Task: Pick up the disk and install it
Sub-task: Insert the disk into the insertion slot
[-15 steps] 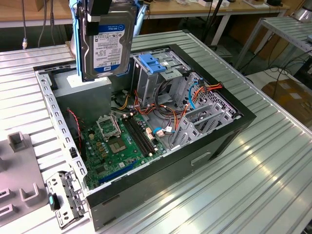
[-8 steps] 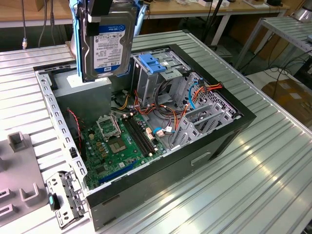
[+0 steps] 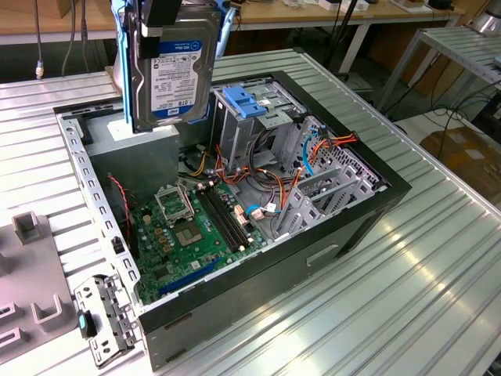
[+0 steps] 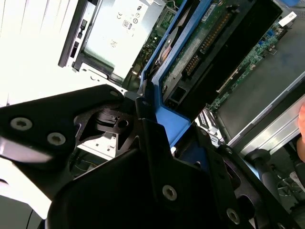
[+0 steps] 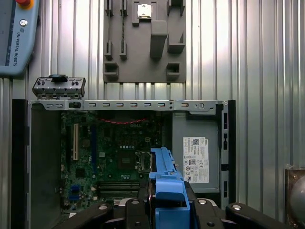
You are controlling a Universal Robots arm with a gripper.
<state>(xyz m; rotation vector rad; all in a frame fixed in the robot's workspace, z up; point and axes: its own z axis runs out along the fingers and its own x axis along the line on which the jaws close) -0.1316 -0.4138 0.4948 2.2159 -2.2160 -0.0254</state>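
Observation:
The disk (image 3: 174, 66) hangs upright above the back corner of the open computer case (image 3: 313, 251), its labelled metal face towards the exterior camera and its blue carrier (image 3: 119, 47) along the edges. My gripper (image 3: 163, 14) is shut on it from above. In the first wrist view the carrier's blue end (image 5: 167, 183) sits between the black fingers (image 5: 138, 210). The second wrist view has the disk's green circuit side (image 4: 200, 47) with the blue frame (image 4: 157, 67) clamped in the gripper (image 4: 150, 117).
Below the disk lies the grey power supply (image 5: 195, 160). The motherboard (image 3: 188, 227) covers the case floor. A light-blue bracket (image 3: 252, 102) tops the drive cage, with orange cables (image 3: 337, 145) beside it. A grey fixture plate (image 5: 143, 43) lies outside the case.

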